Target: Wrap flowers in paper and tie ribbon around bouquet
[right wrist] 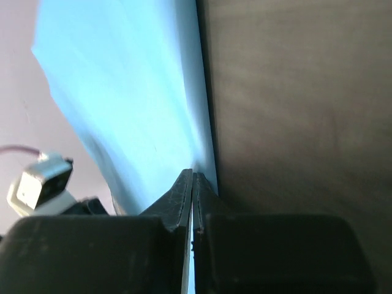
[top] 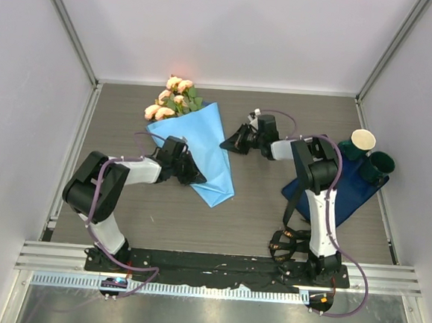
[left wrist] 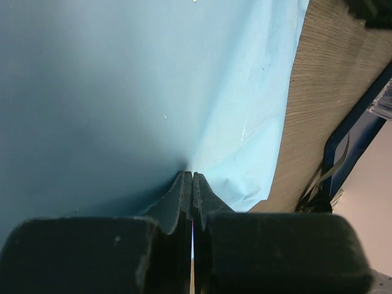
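- Pinching the paper (left wrist: 122, 92) in my left gripper (left wrist: 192, 179), fingers pressed together, with a sliver of light blue showing in the slit between them.
- My right gripper (right wrist: 192, 177) is likewise clamped on the paper's opposite edge, beside the bare wooden table (right wrist: 294, 92).
- From above, the bouquet (top: 202, 142) lies between both grippers. Its cone tip points toward my bases, and the flowers (top: 172, 102) stick out of the far, wide end.
- The ribbon (top: 286, 244) sits in a black tangle by my right base, well apart from the bouquet.
- A navy mat (top: 356, 189) and cups (top: 363, 139) lie to the right.
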`<state>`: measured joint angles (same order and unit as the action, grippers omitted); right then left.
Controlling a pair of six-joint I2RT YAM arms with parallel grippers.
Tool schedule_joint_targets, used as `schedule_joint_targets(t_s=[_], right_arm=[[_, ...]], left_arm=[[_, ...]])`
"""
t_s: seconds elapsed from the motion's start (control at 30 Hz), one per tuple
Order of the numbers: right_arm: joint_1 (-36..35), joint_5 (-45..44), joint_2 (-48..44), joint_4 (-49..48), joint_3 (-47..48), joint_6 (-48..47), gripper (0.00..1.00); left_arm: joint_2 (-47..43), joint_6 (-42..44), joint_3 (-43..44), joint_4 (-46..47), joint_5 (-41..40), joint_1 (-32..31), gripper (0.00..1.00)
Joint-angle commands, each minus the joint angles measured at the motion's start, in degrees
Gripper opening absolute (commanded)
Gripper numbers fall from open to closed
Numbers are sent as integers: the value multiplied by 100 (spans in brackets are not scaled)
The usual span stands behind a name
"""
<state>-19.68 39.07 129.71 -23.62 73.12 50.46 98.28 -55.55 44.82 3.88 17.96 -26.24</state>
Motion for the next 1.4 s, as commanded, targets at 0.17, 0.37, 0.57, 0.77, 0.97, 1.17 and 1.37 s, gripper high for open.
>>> schedule_joint_targets(t_s=[0.17, 0.37, 0.57, 0.77, 0.97, 1.17, 1.37], right_arm=[[263, -1068, 1371, 2026, 2380, 166, 1], [377, -989, 2584, 2834, 4477, 360, 1], [413, -1103, 3709, 3336, 6349, 658, 1], [342, -1550, 4774, 2867, 7972, 1097, 0], [17, -2726, 4451, 2056, 8183, 194, 7], [157, -3082, 3256, 2805, 7816, -737, 11], [149, -2467, 297, 4130, 4759, -1714, 25]], left_arm=[[-195, -61, -412, -63, -152, -22, 0], [-204, -96, -491, 25, -91, -22, 0], [-344, -202, -729, 210, -81, -22, 0], [-380, -202, -790, 192, -38, -22, 0], [-292, -211, -764, 210, 164, -22, 0], [-853, 96, -527, -264, 173, -22, 17], [-1390, 431, 342, -871, 470, 13, 44]])
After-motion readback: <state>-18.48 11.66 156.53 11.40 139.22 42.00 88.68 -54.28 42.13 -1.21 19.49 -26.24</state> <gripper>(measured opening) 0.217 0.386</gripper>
